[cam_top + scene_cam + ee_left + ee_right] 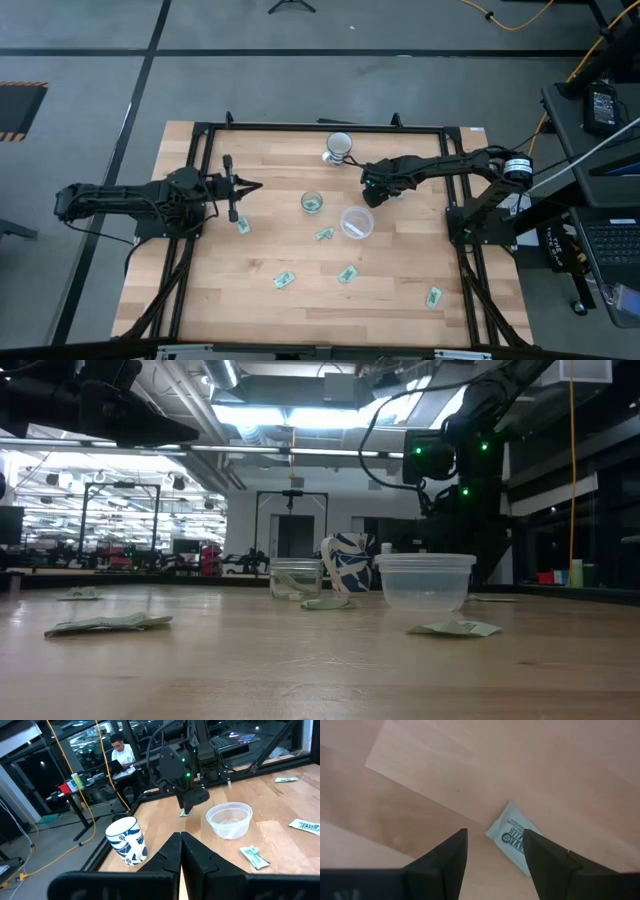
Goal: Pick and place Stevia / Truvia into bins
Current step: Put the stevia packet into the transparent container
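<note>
Right gripper [492, 850] part open, empty, above a packet [515, 842].
Thin, light, floppy paper lying flat just ahead of the fingertips; best pinched across its short edges.

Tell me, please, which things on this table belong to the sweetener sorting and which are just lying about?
Belonging to the job:
- green-and-white packets, one under the right gripper, whose fingers are open
- clear glass cup
- white plastic cup

Just lying about:
- blue-patterned mug

The left gripper waits shut.
</note>
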